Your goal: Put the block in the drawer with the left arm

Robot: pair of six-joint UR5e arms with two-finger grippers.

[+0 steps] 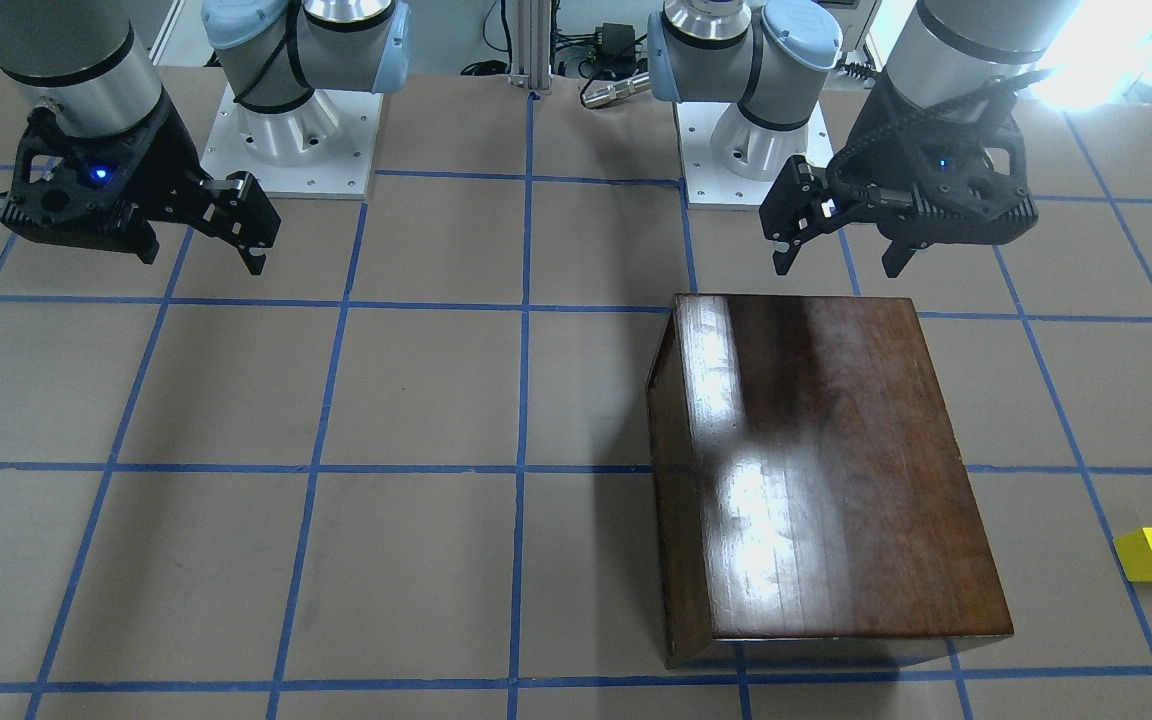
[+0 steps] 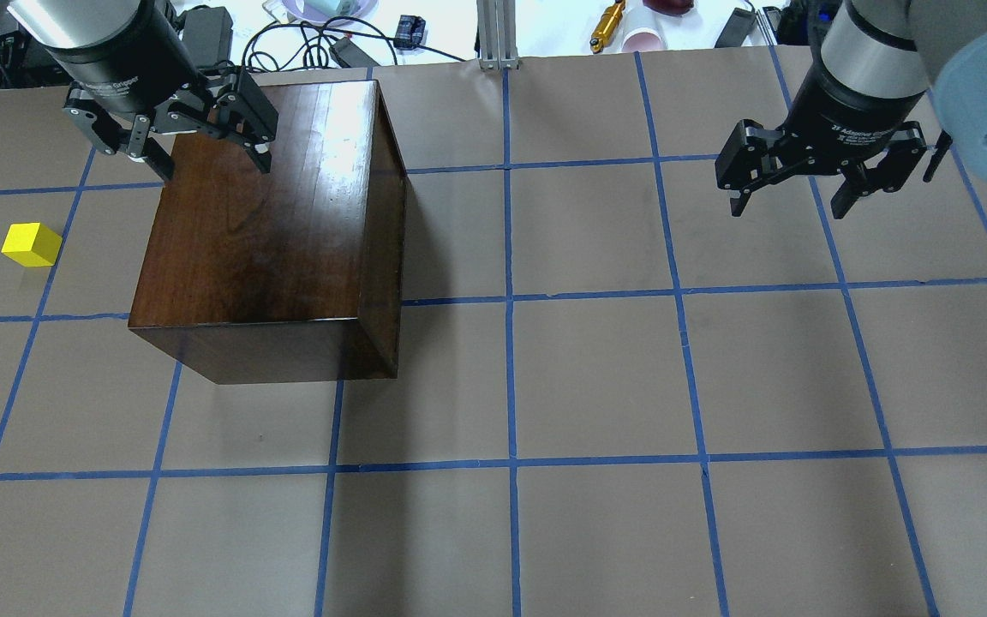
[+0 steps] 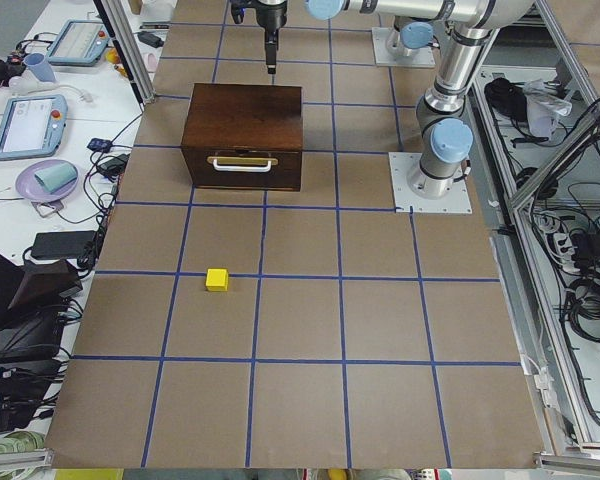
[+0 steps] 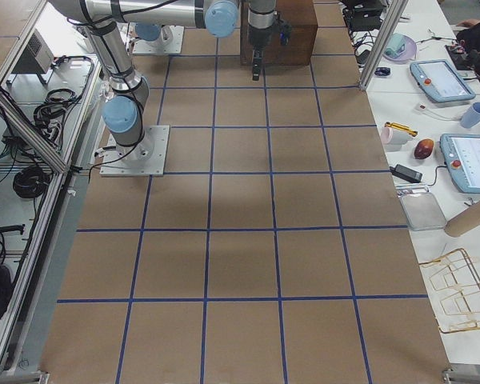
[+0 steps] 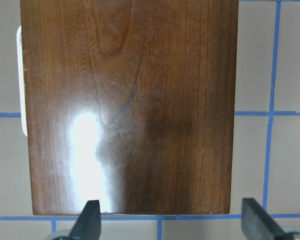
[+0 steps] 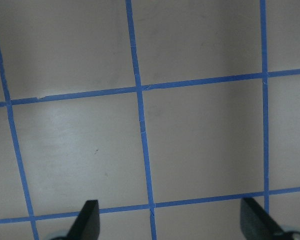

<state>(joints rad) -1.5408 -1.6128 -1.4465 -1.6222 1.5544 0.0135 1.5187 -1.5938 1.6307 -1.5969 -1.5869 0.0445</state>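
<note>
The yellow block [image 2: 31,244] lies on the table to the left of the dark brown wooden box [image 2: 271,231], apart from it; the block [image 3: 217,279] sits well in front of the drawer face. The drawer [image 3: 242,172] is pushed in, with only its dark front panel and pale handle showing. My left gripper [image 2: 172,146] hangs open above the box's far left edge and holds nothing; its fingertips [image 5: 90,220] frame the glossy box top [image 5: 130,100]. Far off to the right, my right gripper [image 2: 802,184] is open and empty over bare table.
Blue tape lines divide the brown table [image 2: 596,377] into squares. Cables, a charger and small items lie beyond the far edge [image 2: 322,34]. Both arm bases [image 1: 296,130] stand on the robot's side. Tablets and a bowl sit on the side bench [image 3: 40,150].
</note>
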